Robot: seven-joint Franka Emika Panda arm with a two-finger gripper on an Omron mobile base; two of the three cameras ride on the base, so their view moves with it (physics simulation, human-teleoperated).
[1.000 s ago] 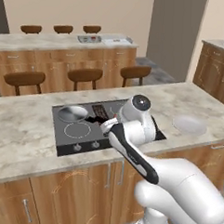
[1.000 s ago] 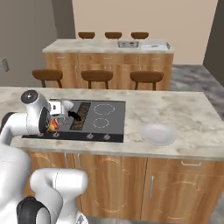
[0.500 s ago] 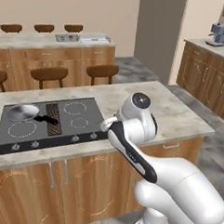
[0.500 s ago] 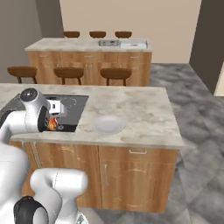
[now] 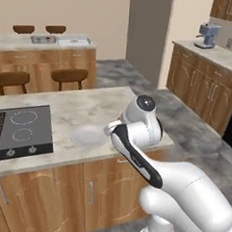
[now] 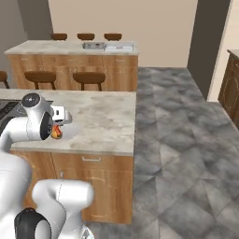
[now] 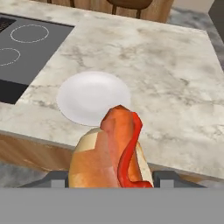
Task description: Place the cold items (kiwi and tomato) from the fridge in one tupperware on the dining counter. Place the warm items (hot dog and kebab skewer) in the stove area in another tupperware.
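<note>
Left base view. The white arm rose from the lower right and bent over a marble-patterned worktop (image 5: pixel 84 114) on wooden cabinets. A pale round dish (image 5: pixel 89 135), which could be the tupperware, lay on the worktop near its front edge, just left of the arm's wrist. A black cooktop (image 5: pixel 21 130) with ring marks was set into the worktop at the left. Behind it stood two brown stools (image 5: pixel 69 74) and a second counter (image 5: pixel 44 46) carrying a sink. A grey pillar (image 5: pixel 148 35) divided the room; to the right a run of wooden cabinets bore a coffee machine (image 5: pixel 208 35). The floor (image 5: pixel 194 127) was grey stone tile.

Right base view. The arm rose at the lower left, its hand over the near part of the same worktop. An orange-red hot dog (image 6: pixel 56 131) showed at the hand, directly above the pale dish's edge. The far counter had three stools behind it and three before it. Beige walls enclosed the room.

Hand view. The hot dog, a red sausage in a tan bun, stood in the foreground between the fingers (image 7: pixel 59 183), which were partly spread and closed on its sides. The white dish lay beyond and below it on the marble surface, apart from it. The cooktop occupied the upper left corner.
</note>
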